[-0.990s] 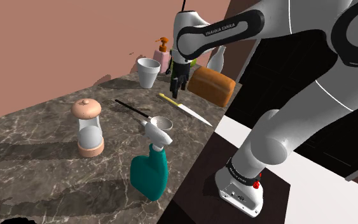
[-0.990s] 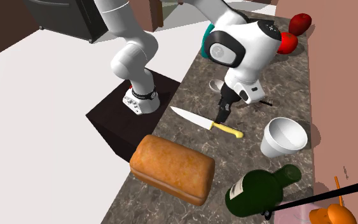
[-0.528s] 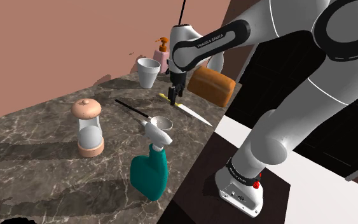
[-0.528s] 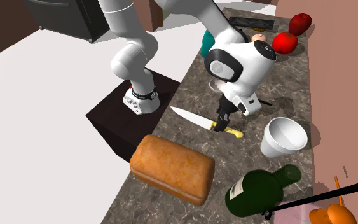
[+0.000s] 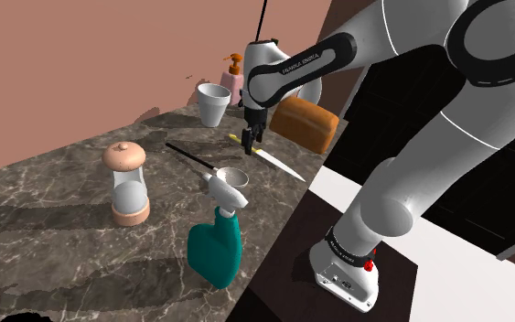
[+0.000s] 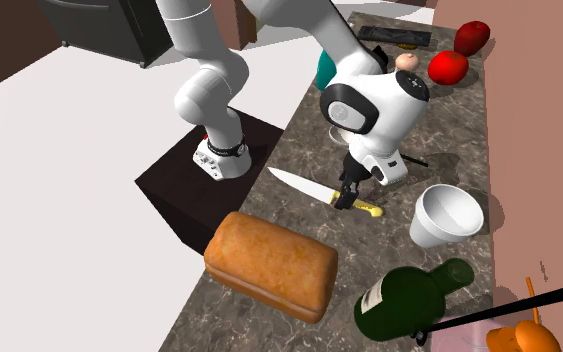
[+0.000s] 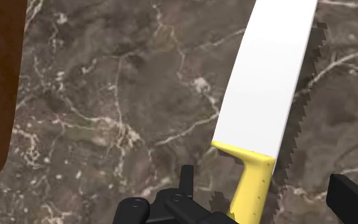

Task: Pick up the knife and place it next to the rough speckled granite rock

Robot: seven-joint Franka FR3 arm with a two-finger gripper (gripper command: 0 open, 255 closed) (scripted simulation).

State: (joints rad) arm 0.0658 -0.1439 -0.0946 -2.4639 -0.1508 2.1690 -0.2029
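The knife (image 5: 278, 163) has a white blade and a yellow handle (image 6: 367, 208) and lies flat on the dark marble counter (image 5: 63, 238), near its front edge. My gripper (image 5: 249, 142) has come down over the handle end (image 6: 347, 192). In the wrist view the blade (image 7: 269, 83) runs away from the gripper (image 7: 266, 198). The yellow handle (image 7: 252, 188) lies between the two black fingers. The fingers stand apart on either side of the handle and do not clasp it, so the gripper is open.
A brown bread loaf (image 5: 305, 122) sits just beyond the knife, and a white cup (image 5: 213, 102) stands toward the wall. A small strainer (image 5: 230, 176), a teal spray bottle (image 5: 216, 247) and a grinder (image 5: 127, 183) stand further along. A green bottle (image 6: 414, 295) lies past the loaf.
The gripper has dropped from above the counter down onto the knife's handle end. The knife has not moved.
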